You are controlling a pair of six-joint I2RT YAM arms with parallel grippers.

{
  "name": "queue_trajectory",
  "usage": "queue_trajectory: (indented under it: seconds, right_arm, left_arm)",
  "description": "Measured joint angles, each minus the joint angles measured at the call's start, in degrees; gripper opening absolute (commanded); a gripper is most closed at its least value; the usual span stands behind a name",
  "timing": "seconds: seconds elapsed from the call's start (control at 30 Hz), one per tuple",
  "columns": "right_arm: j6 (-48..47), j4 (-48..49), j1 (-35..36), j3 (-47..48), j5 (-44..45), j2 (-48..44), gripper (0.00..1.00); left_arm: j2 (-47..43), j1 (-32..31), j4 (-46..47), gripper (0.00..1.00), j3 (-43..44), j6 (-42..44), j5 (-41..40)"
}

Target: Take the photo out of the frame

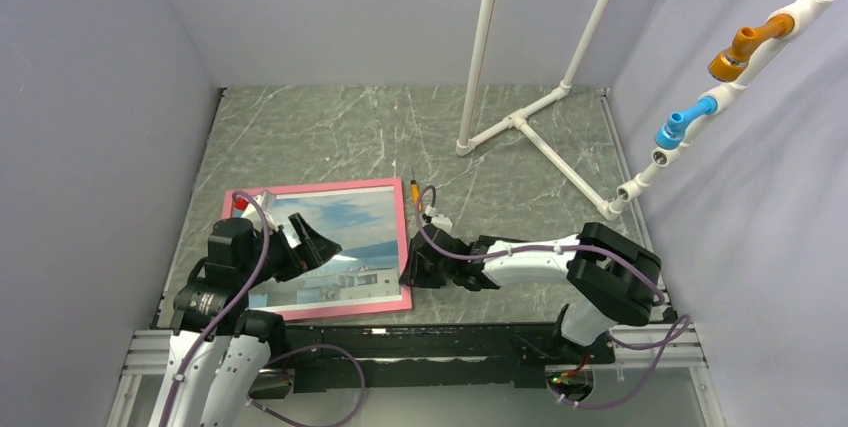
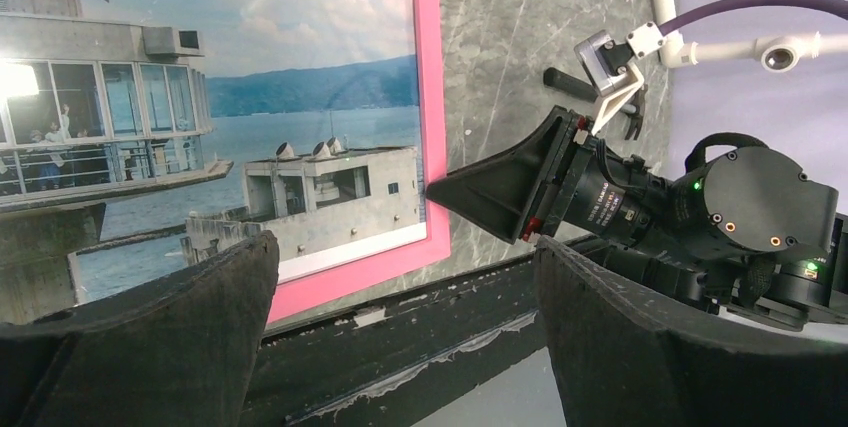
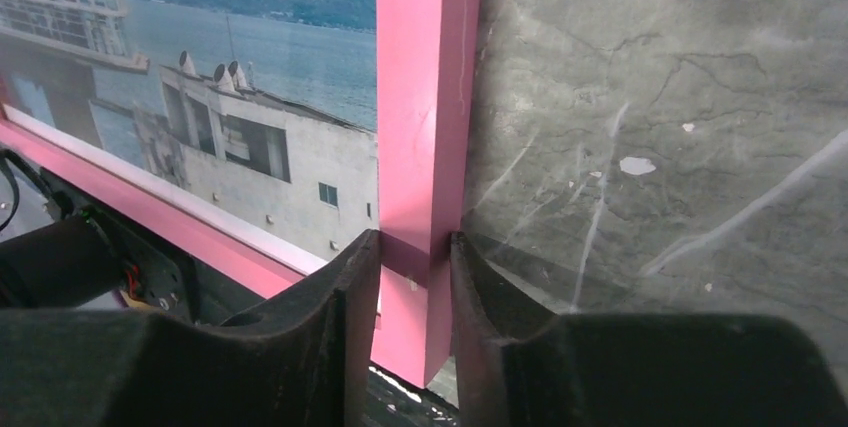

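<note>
The pink frame [image 1: 320, 187] lies flat on the marble table with the photo [image 1: 340, 237] of a concrete building, sea and cloudy sky inside it. My right gripper [image 1: 410, 272] has its jaws pressed on both sides of the frame's right border [image 3: 425, 97], close to the near right corner; the photo [image 3: 250, 77] lies just left of that grip [image 3: 415, 247]. My left gripper [image 1: 305, 247] hangs open above the photo's near left part. In the left wrist view its wide-apart fingers [image 2: 405, 257] hold nothing, and the frame's corner [image 2: 430, 97] and the photo [image 2: 250, 77] show beyond them.
An orange-handled screwdriver [image 1: 415, 190] lies by the frame's far right corner. A white pipe stand [image 1: 520, 122] rises at the back, and a pipe with orange and blue fittings [image 1: 700, 112] slants along the right wall. A black rail [image 1: 450, 332] runs along the near table edge.
</note>
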Motion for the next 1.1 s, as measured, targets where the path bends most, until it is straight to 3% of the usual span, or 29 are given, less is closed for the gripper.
queue_trajectory:
  seconds: [0.17, 0.57, 0.73, 0.8, 0.93, 1.1]
  right_arm:
    - [2.51, -1.62, 0.55, 1.31, 1.11, 0.42, 0.01]
    - [10.03, -6.86, -1.20, 9.66, 1.79, 3.54, 0.00]
    - [6.01, -11.50, -1.79, 13.38, 4.17, 4.39, 0.53]
    - [4.37, -12.57, -1.49, 13.66, 4.87, 4.42, 0.64]
    - [2.01, -13.35, -0.33, 13.22, 5.62, 4.55, 0.66]
    - [0.59, -14.08, 1.11, 13.22, 6.82, 5.55, 0.53]
  left_arm:
    - [0.63, 0.00, -0.02, 0.99, 0.00, -0.57, 0.44]
    - [0.17, 0.00, -1.88, 0.99, 0.07, -8.09, 0.42]
    - [-0.48, 0.00, -2.03, 0.99, 0.07, -8.66, 0.42]
    - [-0.48, 0.00, -2.01, 0.99, 0.07, -8.63, 0.44]
    - [-0.46, 0.00, -1.84, 0.99, 0.07, -8.63, 0.46]
    - [-0.09, 0.00, -1.79, 0.99, 0.07, -8.59, 0.50]
